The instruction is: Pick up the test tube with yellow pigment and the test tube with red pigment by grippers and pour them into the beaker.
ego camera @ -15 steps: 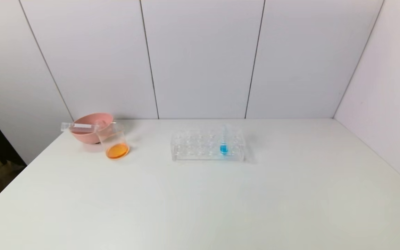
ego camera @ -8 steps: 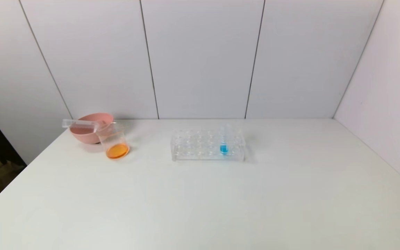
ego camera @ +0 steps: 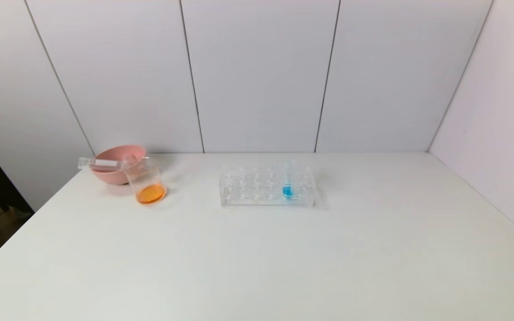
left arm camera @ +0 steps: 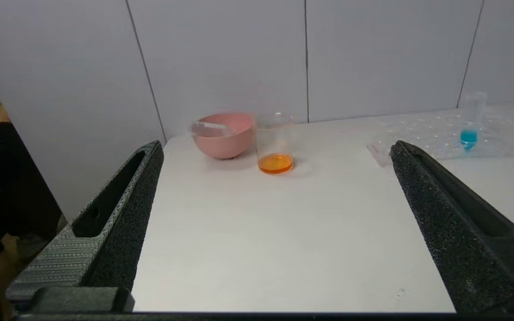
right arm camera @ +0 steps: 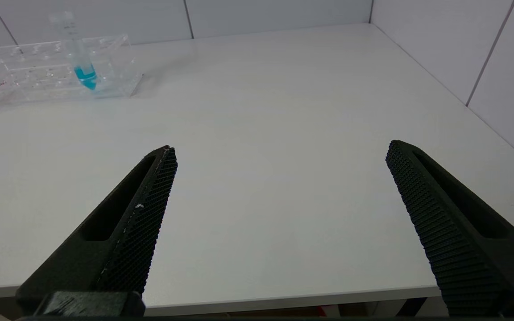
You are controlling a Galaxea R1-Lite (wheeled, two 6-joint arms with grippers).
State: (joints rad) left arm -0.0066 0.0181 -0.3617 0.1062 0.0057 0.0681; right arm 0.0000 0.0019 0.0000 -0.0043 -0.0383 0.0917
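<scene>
My left gripper (left arm camera: 275, 209) sits at the near edge of the table (ego camera: 283, 258), at about 7 o'clock from the table centre, out of the head view. Its jaws are spread wide and hold nothing. My right gripper (right arm camera: 279, 214) sits at the near edge at about 5 o'clock, jaws equally wide, also holding nothing.

Ahead of the left gripper, at roughly 12 o'clock from it and well apart, stands the beaker (ego camera: 147, 182) (left arm camera: 275, 145). Its long axis is upright, mouth up, and a shallow layer of orange liquid covers its bottom. In the head view it lies at about 10 o'clock from the table centre.

Just beyond the beaker and touching or nearly touching it is the pink bowl (ego camera: 116, 169) (left arm camera: 225, 136). One empty clear tube (ego camera: 98, 162) (left arm camera: 208, 129) lies across the bowl rim, long axis close to horizontal, one end pointing toward 9 o'clock past the rim, the other toward the beaker. I cannot tell which pigment it held; a second emptied tube is not discernible.

The clear rack (ego camera: 267, 187) (right arm camera: 56, 73) stands at 12 o'clock from the table centre, and at about 10 o'clock from the right gripper, well apart. It holds the tube with blue liquid (ego camera: 288, 183) (right arm camera: 80, 58) (left arm camera: 470, 120) upright, conical tip down.
</scene>
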